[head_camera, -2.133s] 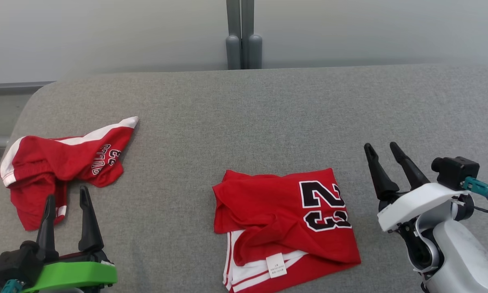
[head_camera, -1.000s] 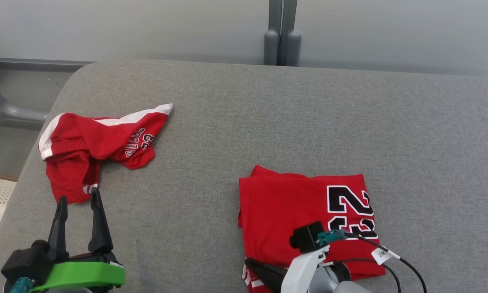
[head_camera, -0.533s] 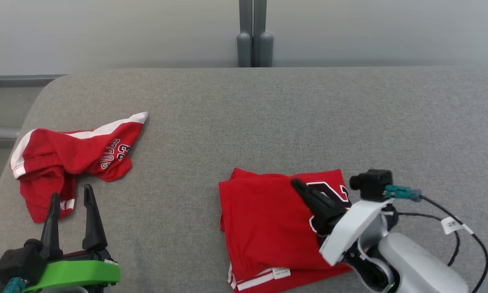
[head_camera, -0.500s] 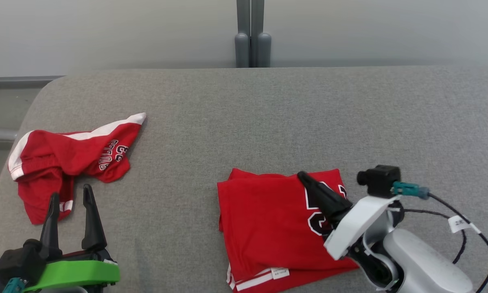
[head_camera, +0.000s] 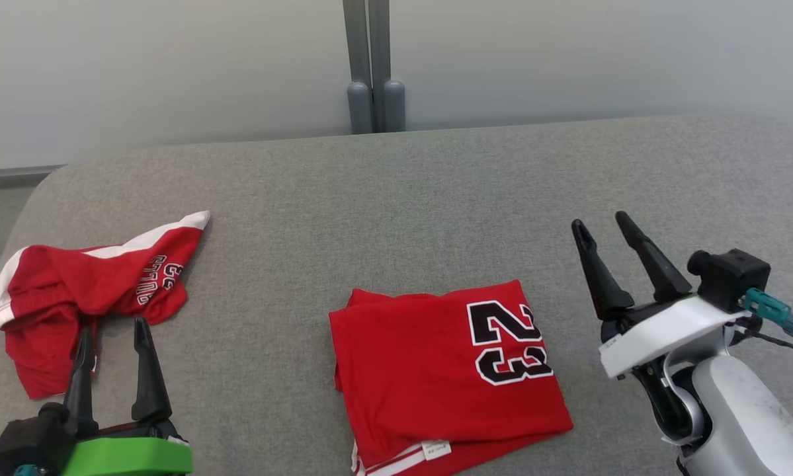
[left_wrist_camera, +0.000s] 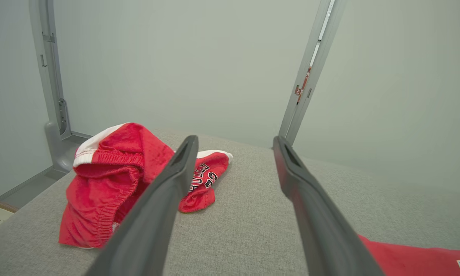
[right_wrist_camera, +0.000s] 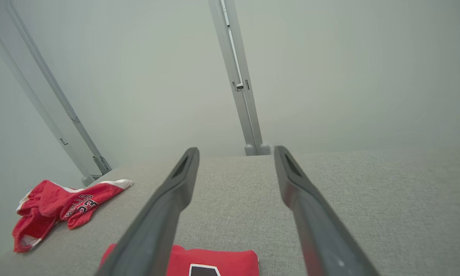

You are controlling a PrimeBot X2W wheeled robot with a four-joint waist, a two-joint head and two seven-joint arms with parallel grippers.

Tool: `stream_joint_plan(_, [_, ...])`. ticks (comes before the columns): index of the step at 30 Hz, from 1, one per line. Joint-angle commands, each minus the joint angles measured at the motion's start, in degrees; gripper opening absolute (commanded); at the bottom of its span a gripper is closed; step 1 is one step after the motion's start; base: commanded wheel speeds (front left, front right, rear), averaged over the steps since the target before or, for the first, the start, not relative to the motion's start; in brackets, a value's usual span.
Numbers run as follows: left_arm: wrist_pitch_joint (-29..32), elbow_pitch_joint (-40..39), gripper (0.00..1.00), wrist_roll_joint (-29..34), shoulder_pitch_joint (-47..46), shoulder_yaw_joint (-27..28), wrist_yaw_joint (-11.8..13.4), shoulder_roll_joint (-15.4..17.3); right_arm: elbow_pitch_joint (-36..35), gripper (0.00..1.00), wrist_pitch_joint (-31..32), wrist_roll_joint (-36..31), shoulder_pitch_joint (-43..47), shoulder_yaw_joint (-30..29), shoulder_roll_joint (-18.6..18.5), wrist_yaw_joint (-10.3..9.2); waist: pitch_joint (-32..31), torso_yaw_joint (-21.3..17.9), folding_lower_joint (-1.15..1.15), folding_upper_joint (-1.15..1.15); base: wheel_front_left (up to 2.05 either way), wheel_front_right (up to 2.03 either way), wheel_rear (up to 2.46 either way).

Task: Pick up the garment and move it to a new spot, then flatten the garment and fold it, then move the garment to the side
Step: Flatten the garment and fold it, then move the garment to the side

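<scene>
The garment (head_camera: 436, 370), a red jersey with a black "23", lies folded in a rough square on the grey table (head_camera: 396, 198), near its front middle. My right gripper (head_camera: 600, 222) stands open to the right of it, apart from the cloth, fingers pointing away from me with nothing between them. At the lower left my left gripper (head_camera: 112, 328) is open and empty too. The left wrist view shows its gripper (left_wrist_camera: 234, 138) above the table, with a corner of the garment (left_wrist_camera: 417, 260) at the bottom right. In the right wrist view the garment (right_wrist_camera: 214, 262) lies below the open gripper (right_wrist_camera: 236, 149).
Crumpled red shorts (head_camera: 85, 291) with white trim lie at the table's left end, just beyond my left fingertips; they show again as the shorts (left_wrist_camera: 114, 180) and the shorts (right_wrist_camera: 57, 207). A grey post (head_camera: 368, 99) stands behind the far edge. The table's left corner is rounded.
My right gripper, shut low over the garment before, has lifted off to the right and opened. The garment now lies folded flat. The camera has shifted; the left gripper stays open.
</scene>
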Motion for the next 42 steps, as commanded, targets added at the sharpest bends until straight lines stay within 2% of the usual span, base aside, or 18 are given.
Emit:
stream_joint_plan(1, [0.0, 0.06, 1.0, 0.3, 0.66, -0.07, -0.23, 0.07, -0.37, 1.0, -0.77, -1.93, 1.32, -1.36, 0.43, 0.03, -0.32, -0.43, 0.0, 0.0, 0.0, 0.0, 0.0])
stream_joint_plan(7, [0.0, 0.62, 1.0, 2.7, 1.19, -1.47, -0.49, 0.07, -1.67, 1.0, -3.76, -9.73, 4.33, -7.22, 3.05, 0.03, 0.02, -0.86, 0.0, 0.0, 0.0, 0.0, 0.0])
stream_joint_plan(13, [0.0, 1.28, 1.0, 6.42, 0.3, -3.35, -0.84, 0.28, -1.0, 1.0, -4.86, -14.04, 5.83, -9.45, 4.08, 0.03, 0.7, -1.04, 0.0, 0.0, 0.0, 0.0, 0.0])
stream_joint_plan(20, [0.0, 0.96, 1.0, 7.69, -0.94, -3.8, -1.03, 0.26, 0.72, 1.0, -4.99, -13.76, 5.57, -9.4, 4.97, 0.03, 1.69, -1.22, 0.0, 0.0, 0.0, 0.0, 0.0])
stream_joint_plan(42, [0.0, 1.8, 1.0, 8.09, -2.36, -3.53, -1.29, 0.15, 5.19, 1.0, -5.0, -12.72, 3.65, -6.74, 3.95, 0.03, 1.7, -0.53, 0.0, 0.0, 0.0, 0.0, 0.0])
